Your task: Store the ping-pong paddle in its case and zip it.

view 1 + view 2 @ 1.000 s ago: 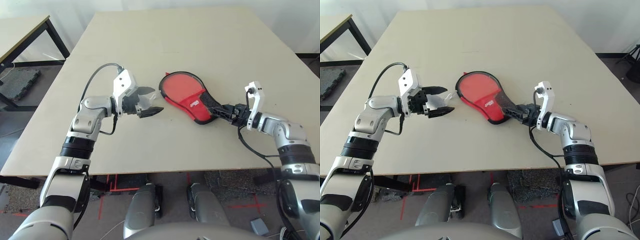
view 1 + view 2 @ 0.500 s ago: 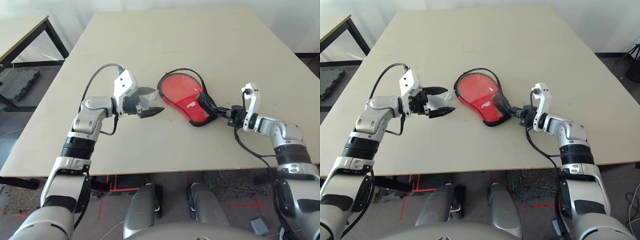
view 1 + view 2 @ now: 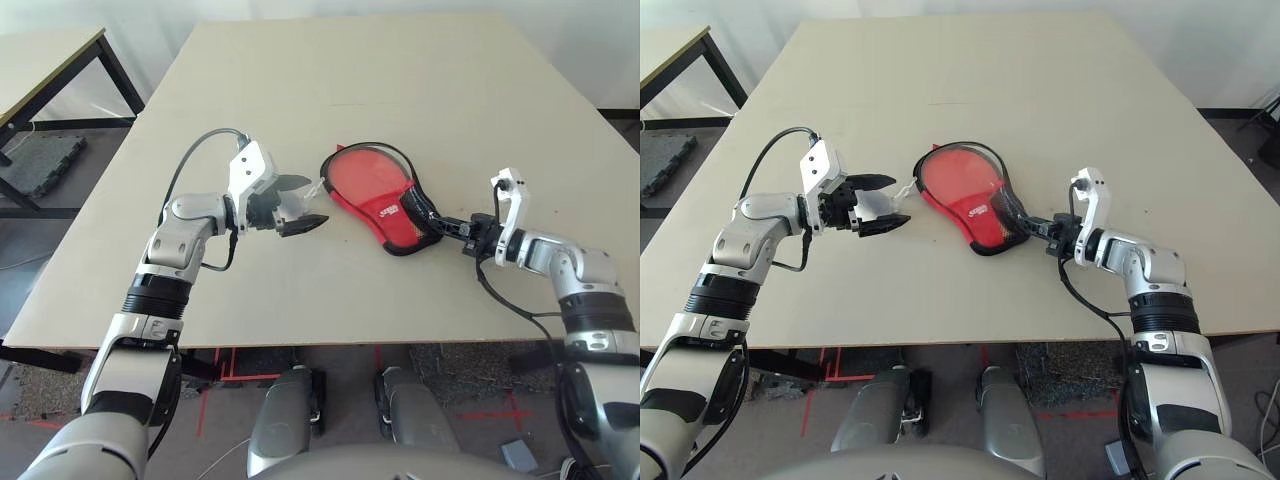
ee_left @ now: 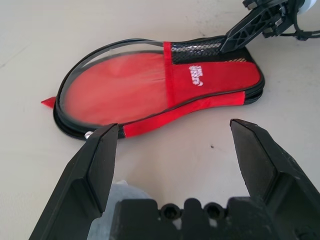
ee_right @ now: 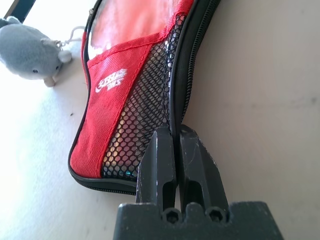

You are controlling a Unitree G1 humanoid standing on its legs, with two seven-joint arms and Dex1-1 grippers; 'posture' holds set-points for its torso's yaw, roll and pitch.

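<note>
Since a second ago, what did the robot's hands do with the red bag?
The right gripper has shut on the case at the narrow end's black edge; a second ago its fingers were apart. The case's narrow end shifted a little. The left gripper stayed open near the grey plush toy, and the case stayed flat on the table.

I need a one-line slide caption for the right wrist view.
Right gripper shut on the mesh edge of the red case, grey plush toy beyond.

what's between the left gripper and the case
Mostly bare table; the grey plush toy sits by the left gripper, short of the case, per the left wrist view.
</note>
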